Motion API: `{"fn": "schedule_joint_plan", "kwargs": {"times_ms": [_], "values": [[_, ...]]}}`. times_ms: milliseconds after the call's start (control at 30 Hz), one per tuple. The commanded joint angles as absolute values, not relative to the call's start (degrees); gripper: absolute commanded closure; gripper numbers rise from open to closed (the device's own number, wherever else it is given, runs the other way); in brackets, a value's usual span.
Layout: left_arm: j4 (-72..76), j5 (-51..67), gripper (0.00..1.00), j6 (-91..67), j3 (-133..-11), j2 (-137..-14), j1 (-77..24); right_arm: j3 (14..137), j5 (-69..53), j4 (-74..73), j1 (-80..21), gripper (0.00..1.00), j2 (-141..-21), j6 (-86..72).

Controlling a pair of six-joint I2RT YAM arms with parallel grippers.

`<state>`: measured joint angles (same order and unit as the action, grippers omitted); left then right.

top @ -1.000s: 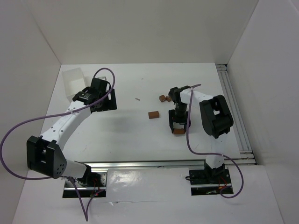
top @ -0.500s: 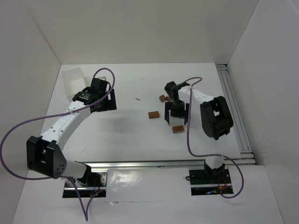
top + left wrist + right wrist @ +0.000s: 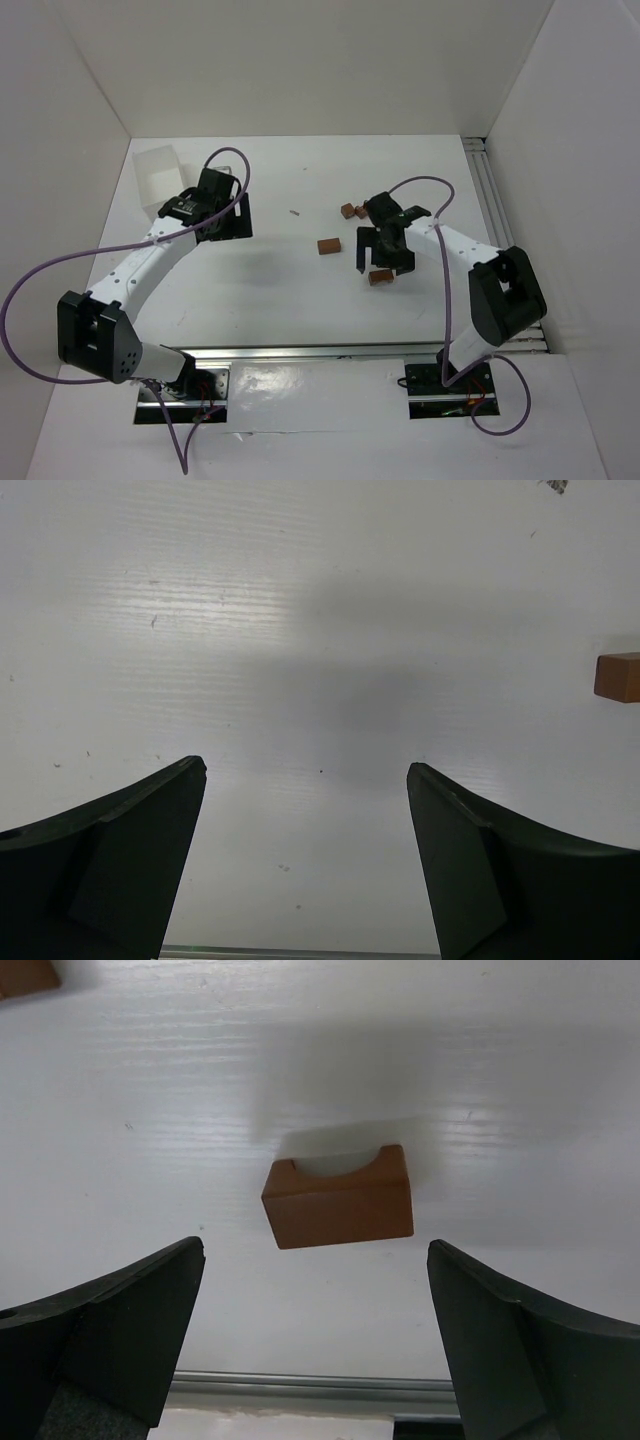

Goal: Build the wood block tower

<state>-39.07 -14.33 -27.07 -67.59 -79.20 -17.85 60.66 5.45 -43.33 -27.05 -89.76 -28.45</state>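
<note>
Top external view: the right arm [image 3: 470,255] reaches over the middle of the table. The right gripper [image 3: 382,255] hangs there with its jaws spread wide, holding nothing, just above the near block [image 3: 380,278]. In the right wrist view that block lies flat on the surface between and beyond the two fingers [image 3: 110,1340]. It touches neither, sits slightly skewed, and has a curved notch in its upper face. The left gripper [image 3: 218,212] is likewise wide open and empty, over bare surface well apart from every block.

Assessment: no block rests on another, so the build is judged barely begun. The step in hand is judged to be taking up the near block.

Recommendation:
- Turn the wrist to square the fingers with the block's flat ends.
- Centre, then descend straight.
- Close gently below the notch and lift vertically.

The middle block [image 3: 329,245] and the far pair of blocks [image 3: 350,211] lie close by, so sideways sweeps risk scattering them.

Room: plain white walls [image 3: 300,60] enclose a white table [image 3: 280,290], smooth and faintly ribbed. A metal rail [image 3: 505,240] runs along its right edge. A white tray [image 3: 155,172] stands in the far left corner. A small dark speck [image 3: 295,212] lies mid-table.
</note>
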Motion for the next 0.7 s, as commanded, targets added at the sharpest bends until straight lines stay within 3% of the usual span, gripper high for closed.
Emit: {"fn": "schedule_joint_plan", "kwargs": {"times_ms": [0, 467, 667], "values": [[-39.6, -15.4, 0.06, -26.4, -69.3, -78.9, -18.4, 60.0, 8.0, -38.8, -29.4, 0.00, -90.4, -27.5], [-40.7, -15.9, 0.06, -27.4, -70.4, -80.0, -19.4, 59.0, 10.5, -37.1, -30.0, 0.00, -95.0, -26.9], [-40.7, -15.9, 0.06, -27.4, -70.9, -81.0, -19.4, 58.4, 10.5, -36.5, -30.0, 0.16, -94.5, -26.9]]}}
